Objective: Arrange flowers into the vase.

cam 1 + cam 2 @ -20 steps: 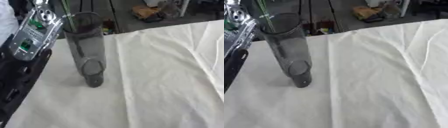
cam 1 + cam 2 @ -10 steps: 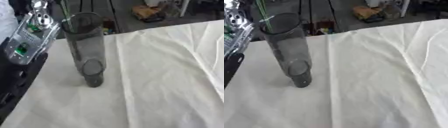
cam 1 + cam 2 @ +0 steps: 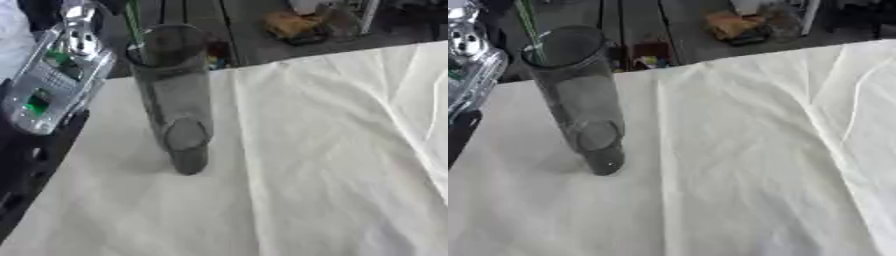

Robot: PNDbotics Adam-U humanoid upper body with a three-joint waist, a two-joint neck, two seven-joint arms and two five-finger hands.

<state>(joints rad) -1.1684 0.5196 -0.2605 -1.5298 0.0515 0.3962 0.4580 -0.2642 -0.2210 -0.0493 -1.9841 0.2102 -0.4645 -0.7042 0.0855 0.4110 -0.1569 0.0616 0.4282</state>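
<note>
One arm (image 3: pixel 48 95) in my feed, at the left edge: silver housing with green bits showing through, black structure below it running down to the lower left corner. It's the left arm by the side it comes in from. The silver housing is its hand, in view in both eyes, but the fingers are hard to make out. No right hand in view at all.

Just right of that arm stands the vase (image 3: pixel 173 95): tall smoky-grey clear cylinder, upright on the cloth, mouth open toward the camera, darker solid base at the bottom. Arm housing and vase look close but apart; there's a sliver of cloth between them in the left eye view.

Thin green stem (image 3: pixel 529 22) runs up out of the vase mouth along its left rim and leaves the top of the picture. I can't see a bloom, it's cut off by the frame. Lower end of the stem inside the glass is not clear enough to place.

Everything right of the vase is cream cloth (image 3: pixel 754 150) over the table, with a few long creases running from the far edge toward the near right.

Beyond the far table edge: dark floor and some clutter, too blurred to name.
</note>
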